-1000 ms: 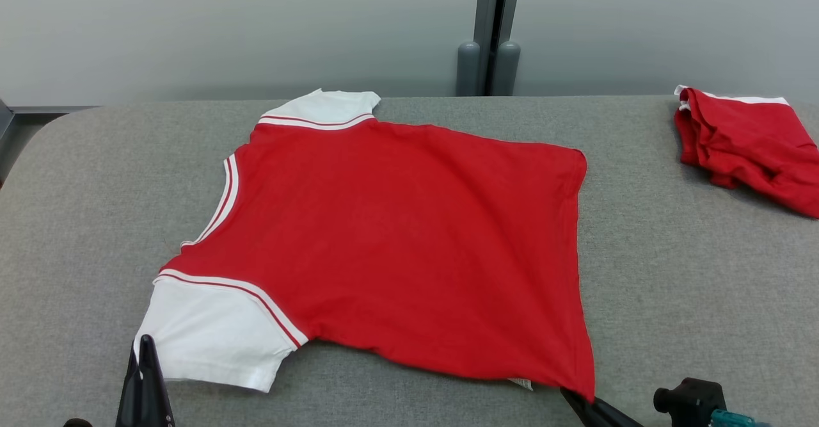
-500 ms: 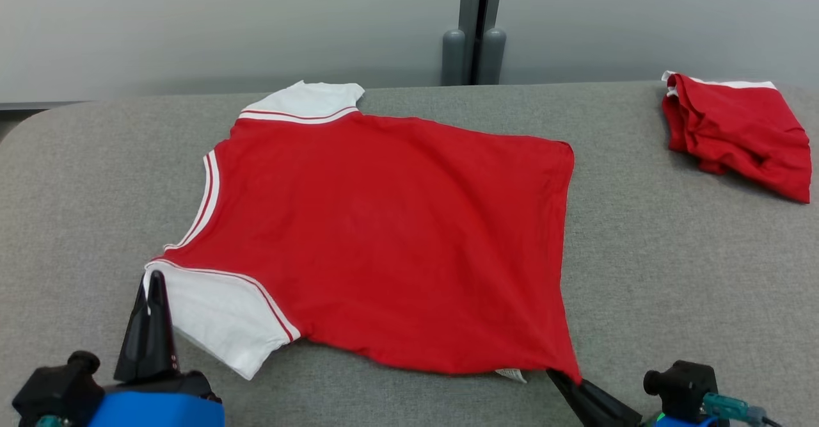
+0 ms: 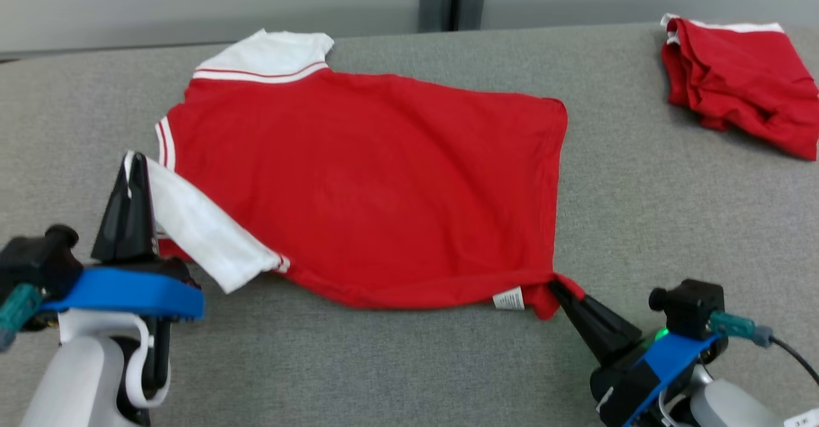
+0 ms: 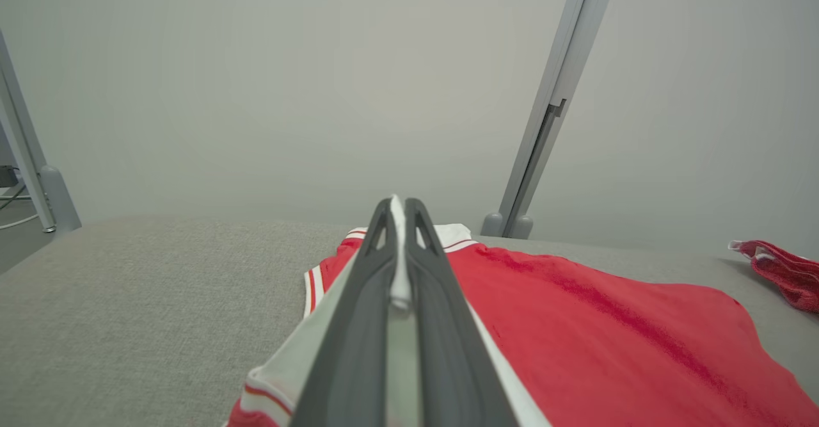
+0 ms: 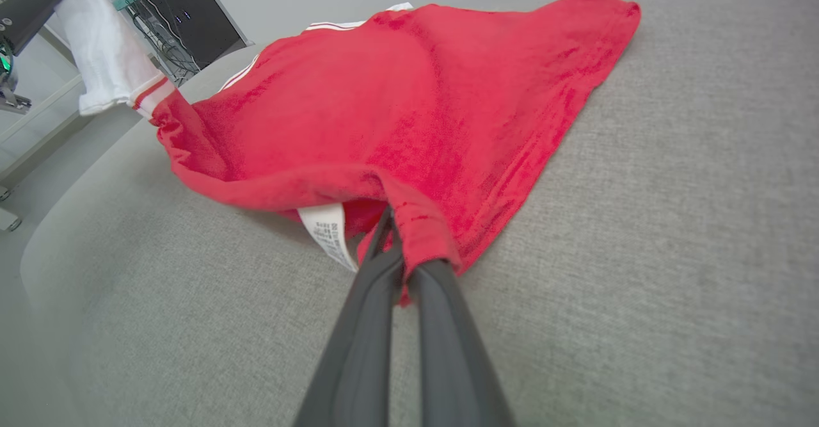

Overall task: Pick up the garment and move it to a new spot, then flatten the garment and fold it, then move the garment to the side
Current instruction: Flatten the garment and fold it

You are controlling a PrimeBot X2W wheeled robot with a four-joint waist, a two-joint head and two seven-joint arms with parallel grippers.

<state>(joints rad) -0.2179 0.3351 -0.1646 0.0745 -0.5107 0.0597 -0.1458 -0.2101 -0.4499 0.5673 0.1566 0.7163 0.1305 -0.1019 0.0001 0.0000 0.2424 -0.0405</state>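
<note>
Garment [image 3: 384,184] pinched at sleeve and hem corner by both grippers

Red with white sleeves, the garment is seen spread across the grey padded table [image 3: 640,222], with its near edge raised off the surface. The near white sleeve [image 3: 205,241] is clamped between the closed fingers of the left gripper [image 3: 131,161] and is held up clear of the table. In the left wrist view its edge shows as a thin white strip between the two fingers. The near hem corner [image 3: 547,299] is gripped by the right gripper [image 3: 558,286], jaws clenched on the red fabric, and a white care label [image 3: 509,299] hangs just beside the fingertips. The far sleeve [image 3: 269,52] is left lying flat. A second red garment [image 3: 736,75] is seen bunched at the table's far right, well apart
</note>
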